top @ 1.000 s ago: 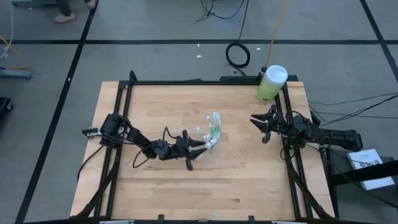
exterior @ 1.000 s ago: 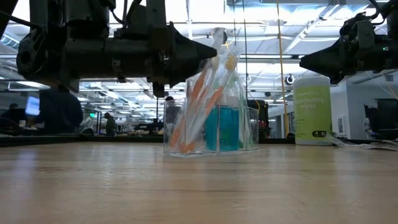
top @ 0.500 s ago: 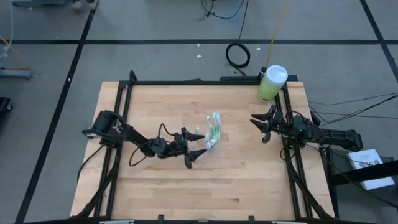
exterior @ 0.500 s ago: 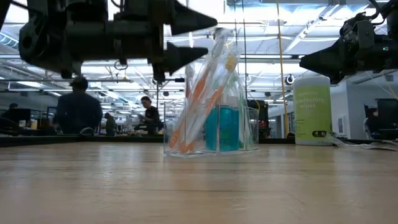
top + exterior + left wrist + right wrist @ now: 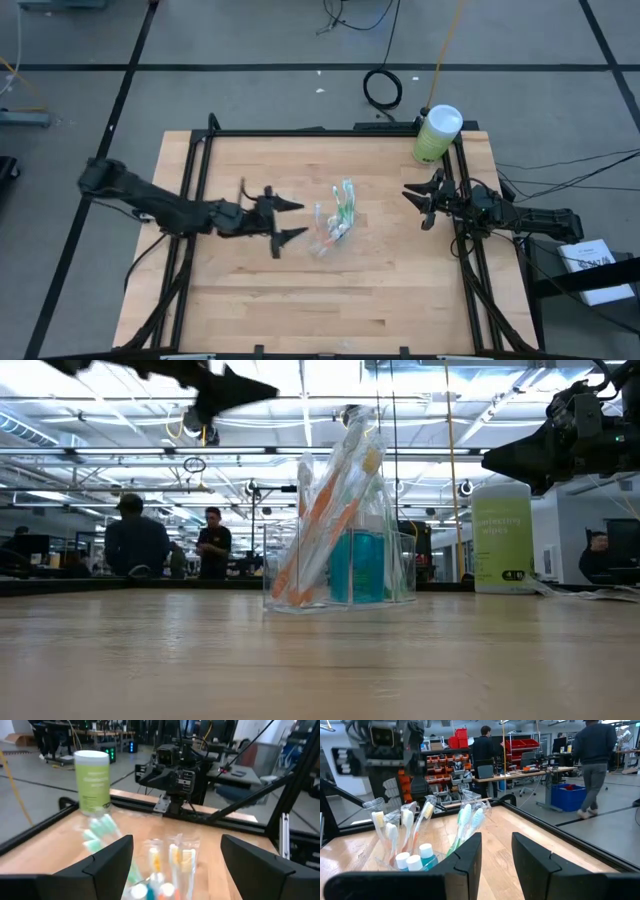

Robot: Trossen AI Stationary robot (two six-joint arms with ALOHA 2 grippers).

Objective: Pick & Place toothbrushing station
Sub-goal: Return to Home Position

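The toothbrushing station (image 5: 335, 220) is a clear holder with several toothbrushes and white-capped bottles of blue liquid. It stands upright on its base near the table's middle (image 5: 340, 540). My left gripper (image 5: 298, 219) hangs open just left of it and above it, touching nothing. The left wrist view shows its fingers wide apart (image 5: 176, 840), with the station (image 5: 162, 865) below and beyond them. My right gripper (image 5: 414, 206) waits at the right edge, its fingers a little apart (image 5: 496, 836) and facing the station (image 5: 420, 845).
A pale-green canister (image 5: 437, 133) with a white lid stands at the far right corner (image 5: 503, 535). Black frame rails (image 5: 330, 131) run along the table's edges. Bare wood lies in front of the station. People stand in the room beyond the table (image 5: 135, 540).
My left gripper has opened and let go of the station's top. It then rose and drew back toward the table's left edge. The station stays standing where it was.
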